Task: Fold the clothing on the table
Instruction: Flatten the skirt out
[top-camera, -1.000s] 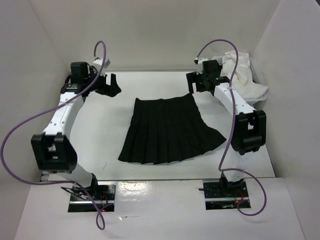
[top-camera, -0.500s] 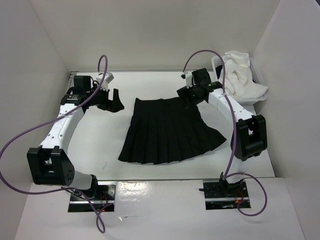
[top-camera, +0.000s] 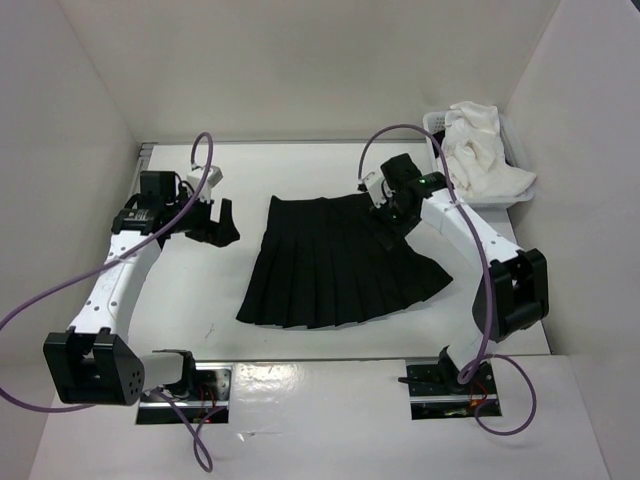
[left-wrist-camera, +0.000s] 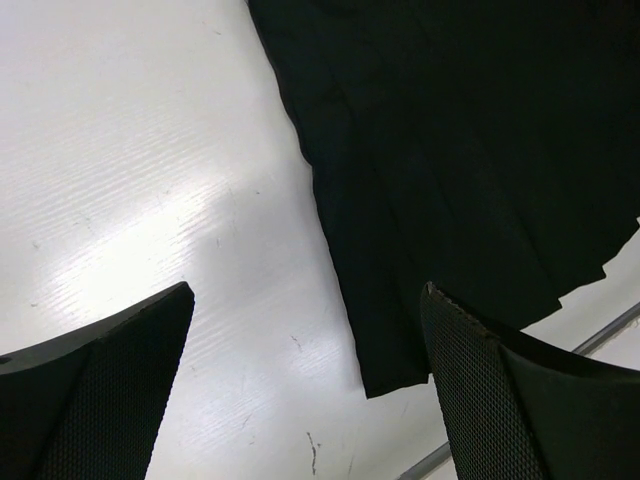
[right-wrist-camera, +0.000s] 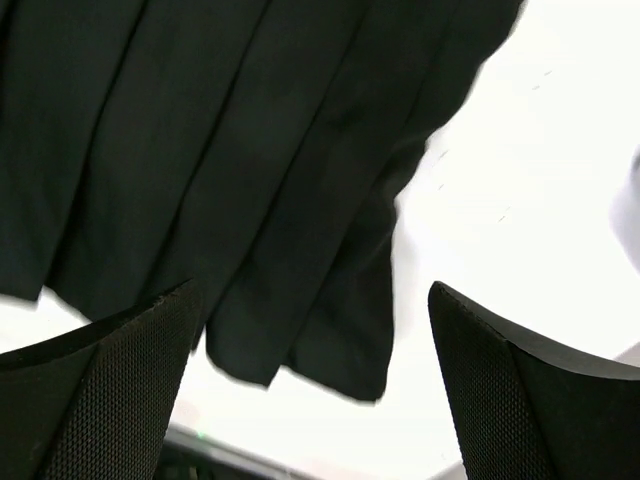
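Left gripper (top-camera: 226, 222) hangs wide open just beside the black pleated skirt (top-camera: 335, 262), near its left edge; right gripper (top-camera: 386, 222), equally spread, hovers over its right waist side. It lies flat on the table (top-camera: 200, 290). We should pinch both edges cleanly, lifting evenly to keep pleats aligned.

- Left arm (top-camera: 118, 268) and right arm (top-camera: 462, 225): white links joined by boxy black joint housings.
- Cable (top-camera: 40, 300): purple, one looping loosely along each arm.
- Left gripper (top-camera: 230, 222) and right gripper (right-wrist-camera: 312, 289): black, each with a small white block behind it.
- Fingers (left-wrist-camera: 105, 390): broad, tapered, with fine mesh-textured faces.
- Bases (top-camera: 186, 384): black, set in metal-lined recesses, red wires showing.
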